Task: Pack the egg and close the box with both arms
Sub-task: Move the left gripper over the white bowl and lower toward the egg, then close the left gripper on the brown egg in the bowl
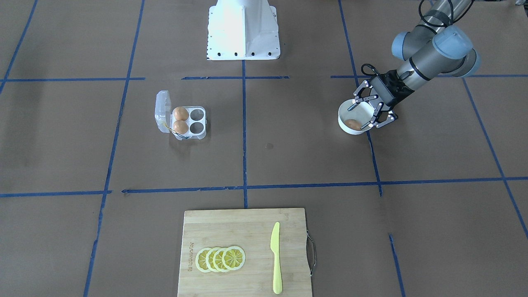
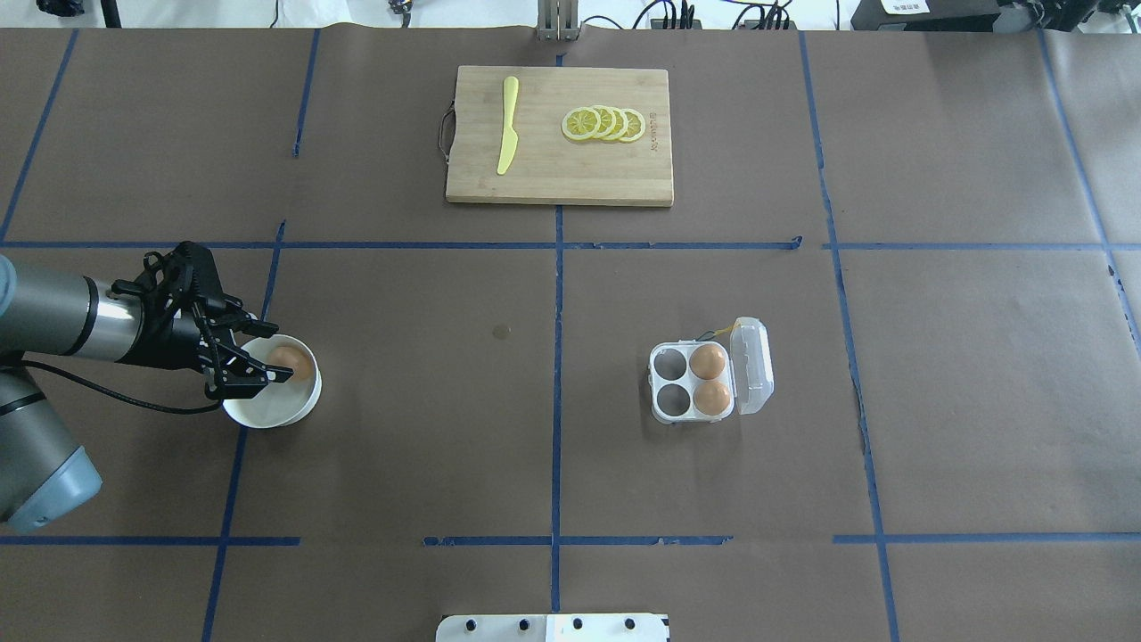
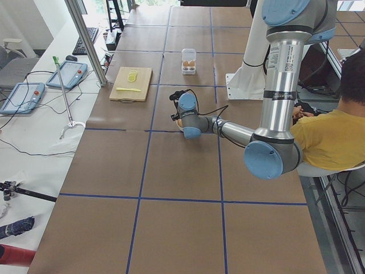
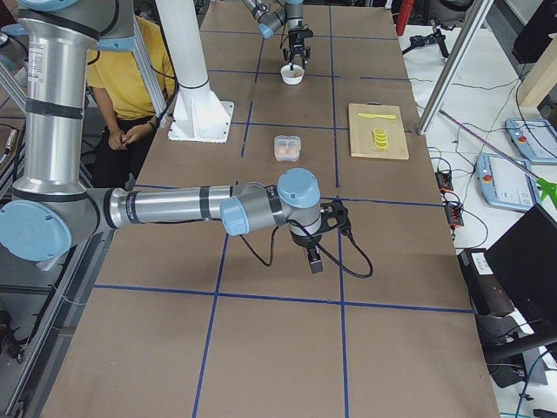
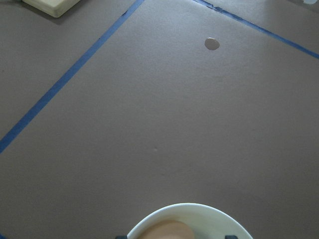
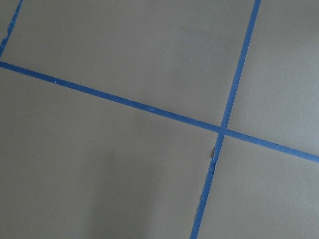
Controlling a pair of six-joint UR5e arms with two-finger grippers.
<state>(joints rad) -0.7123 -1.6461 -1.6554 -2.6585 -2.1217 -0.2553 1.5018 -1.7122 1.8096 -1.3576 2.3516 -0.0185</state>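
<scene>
Hovering left fingers [image 1: 378, 112]: I see them apart over the bowl [image 1: 344, 126] holding the egg [image 1: 352, 123].
Right fingers [image 4: 313, 259]: I cannot tell.
Box [image 1: 196, 120]: lid [image 1: 163, 109] open, two eggs [image 1: 180, 113] inside.

Grey-silver tubular arms [image 2: 53, 312] carry light-blue joint caps [image 1: 451, 41], a black cable [image 2: 134, 402] and black multi-link claw [image 2: 278, 354].

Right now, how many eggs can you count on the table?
3. Two eggs sit in the box, beside its lid; one egg lies in the white bowl.
</scene>
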